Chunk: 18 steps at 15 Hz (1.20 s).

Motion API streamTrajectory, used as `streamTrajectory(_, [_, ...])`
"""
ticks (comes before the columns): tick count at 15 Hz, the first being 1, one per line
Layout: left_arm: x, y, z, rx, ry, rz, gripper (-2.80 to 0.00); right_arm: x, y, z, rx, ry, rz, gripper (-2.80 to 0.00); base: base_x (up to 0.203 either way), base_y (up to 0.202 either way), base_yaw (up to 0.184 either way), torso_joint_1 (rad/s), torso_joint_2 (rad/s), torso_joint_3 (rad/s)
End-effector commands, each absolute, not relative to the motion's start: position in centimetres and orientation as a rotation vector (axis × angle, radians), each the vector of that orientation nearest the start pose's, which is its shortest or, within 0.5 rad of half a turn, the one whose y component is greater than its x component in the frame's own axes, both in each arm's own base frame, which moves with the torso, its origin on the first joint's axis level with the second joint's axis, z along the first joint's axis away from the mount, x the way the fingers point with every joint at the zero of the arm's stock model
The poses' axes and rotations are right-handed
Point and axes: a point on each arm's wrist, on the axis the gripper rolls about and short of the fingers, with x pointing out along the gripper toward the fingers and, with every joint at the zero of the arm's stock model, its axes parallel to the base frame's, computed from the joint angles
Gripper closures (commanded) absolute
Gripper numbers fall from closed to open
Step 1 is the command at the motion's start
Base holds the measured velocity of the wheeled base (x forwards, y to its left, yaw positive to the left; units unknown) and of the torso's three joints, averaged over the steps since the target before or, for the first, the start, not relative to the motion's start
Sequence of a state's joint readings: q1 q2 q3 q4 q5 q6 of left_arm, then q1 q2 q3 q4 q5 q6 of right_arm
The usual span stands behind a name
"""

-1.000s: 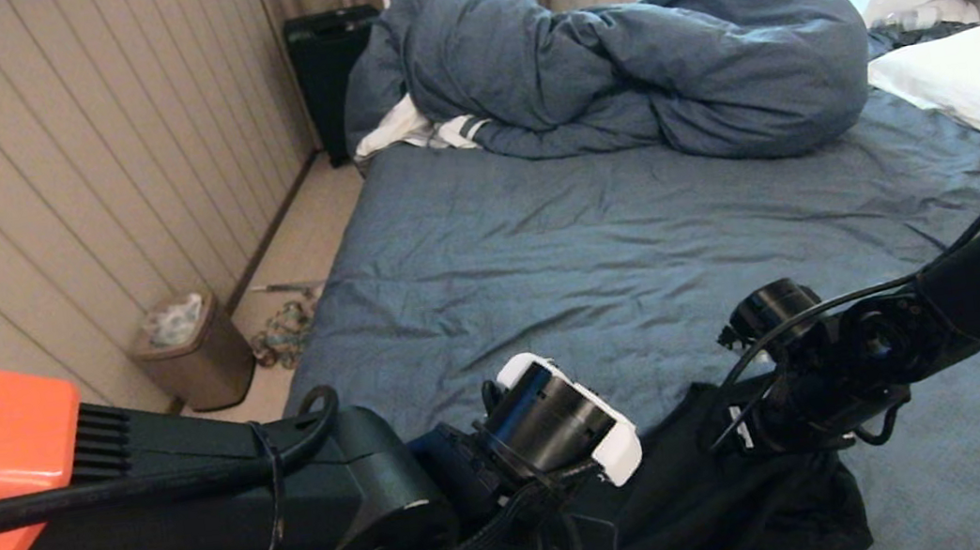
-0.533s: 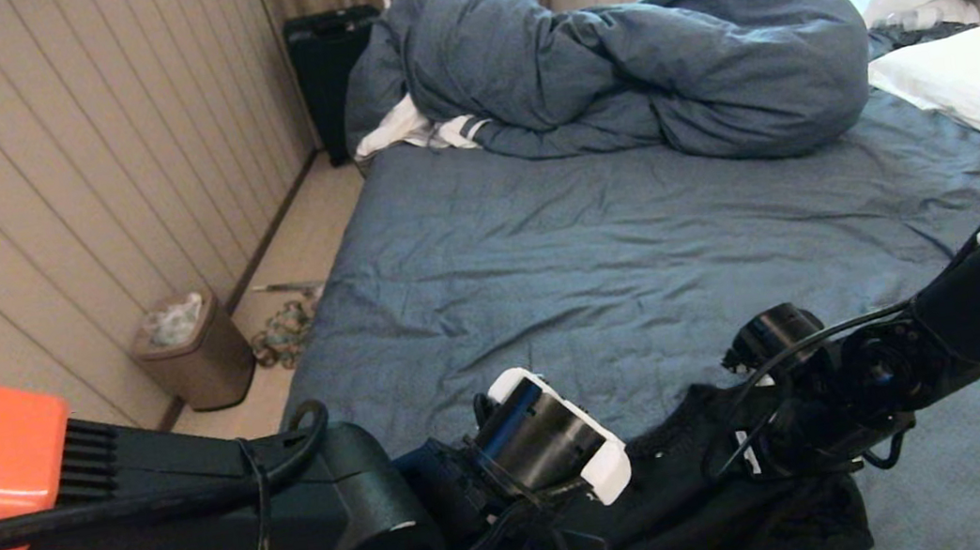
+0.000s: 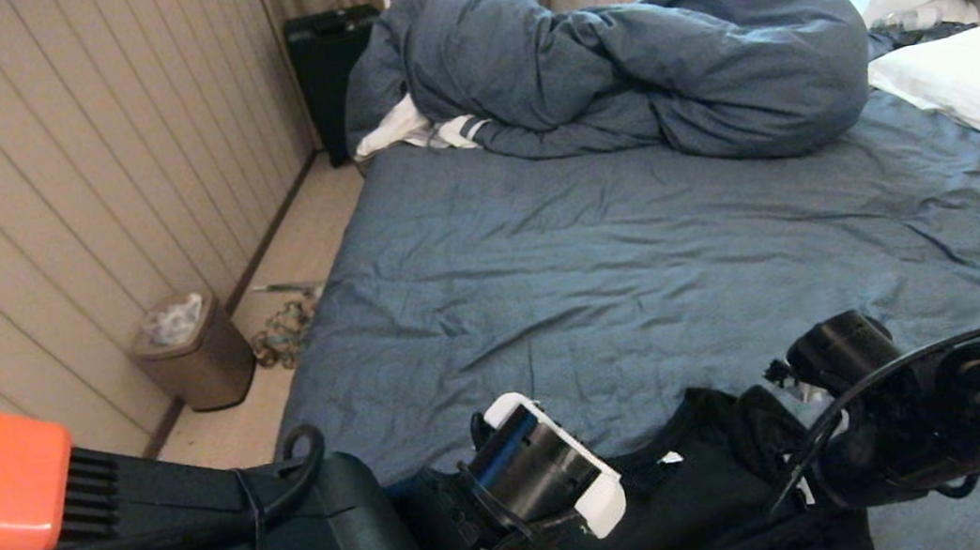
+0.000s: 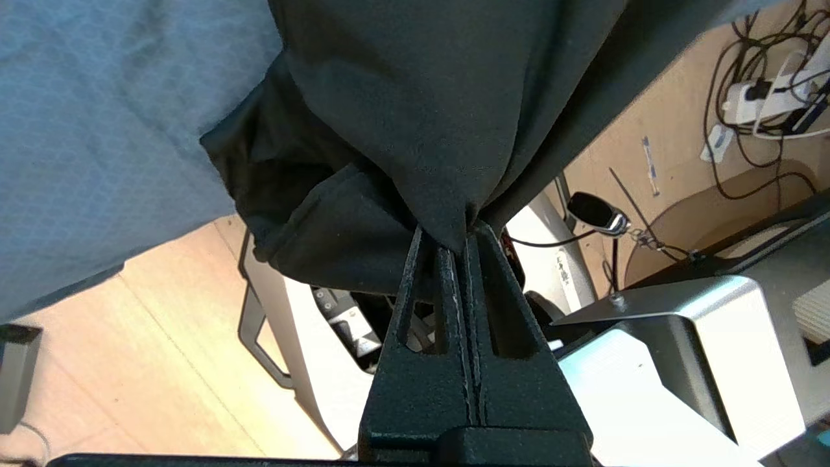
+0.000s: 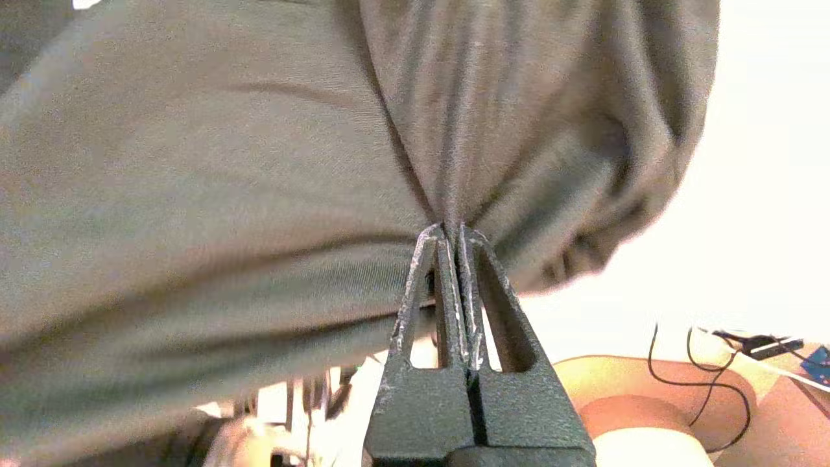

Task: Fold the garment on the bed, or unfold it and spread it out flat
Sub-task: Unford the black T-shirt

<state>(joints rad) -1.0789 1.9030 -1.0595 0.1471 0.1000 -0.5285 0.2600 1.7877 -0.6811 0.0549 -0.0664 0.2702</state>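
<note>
1. Hanging over the near edge of the bed (image 3: 641, 274), the T-shirt (image 3: 708, 492) is a dark, bunched heap of black cloth between the two arms; no print or lettering shows on it, only a small white speck near its top edge.
2. In the left wrist view the T-shirt (image 4: 415, 117) is plain black, gathered into folds that run to a single pinched point, with a loose doubled flap sagging to one side over the pale floor (image 4: 149, 363).
3. The left gripper (image 4: 465, 237) has its two fingers pressed together on that pinched bit of cloth, so it has hold of the T-shirt.
4. The left arm sits at the near left in the head view, its wrist just beside the heap.
5. The right gripper (image 5: 452, 228) is likewise squeezed tight on a fold of the T-shirt (image 5: 259, 168), and creases fan out from the grip across the stretched cloth.
6. The right arm reaches in from the near right in the head view, its wrist against the right side of the heap.
7. The sheet is wrinkled blue-grey, and on the far side lies a bunched duvet (image 3: 633, 67) of the same colour.
8. White pillows (image 3: 975, 78) lie at the far right.
9. A small bin (image 3: 192, 352) stands on the floor left of the bed, near the panelled wall.
</note>
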Motion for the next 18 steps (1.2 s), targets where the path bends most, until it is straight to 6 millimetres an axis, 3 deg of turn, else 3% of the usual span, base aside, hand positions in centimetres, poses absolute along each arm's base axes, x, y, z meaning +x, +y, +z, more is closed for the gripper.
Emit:
streamTrajectory(1, [15.5,-28.6,11.2,0.122,1.054,-0.625,0.0,22.5,5.9,8.9,0.057,1.118,0.025,0.0,0.0,0.0,0.0,0.0,0.0,0.0])
streamTrajectory(7, [14.7,-28.4,10.2,0.151,1.078,-0.629,0.0,18.1,5.6,8.9,0.035,1.131,0.059,0.0,0.0,0.0,0.0,0.0,0.0,0.0])
streamTrajectory(12, [14.7,-28.6,9.7,0.154,1.085,-0.634,0.0,18.1,5.6,8.8,0.03,1.14,0.058,0.0,0.0,0.0,0.0,0.0,0.0,0.0])
streamTrajectory(13, [14.8,-28.7,9.6,0.157,1.087,-0.634,0.0,18.2,5.6,8.7,0.027,1.144,0.059,-2.8,0.0,0.0,0.0,0.0,0.0,0.0])
streamTrajectory(14, [14.9,-28.8,9.4,0.159,1.091,-0.632,-2.8,18.2,5.7,8.7,0.025,1.144,0.062,-2.8,0.0,0.0,0.0,0.0,0.0,0.0])
streamTrajectory(18, [15.2,-29.4,9.0,0.149,1.08,-0.63,-2.8,18.7,5.7,9.5,0.04,1.099,0.064,-2.8,0.0,0.0,0.0,0.0,0.0,0.0])
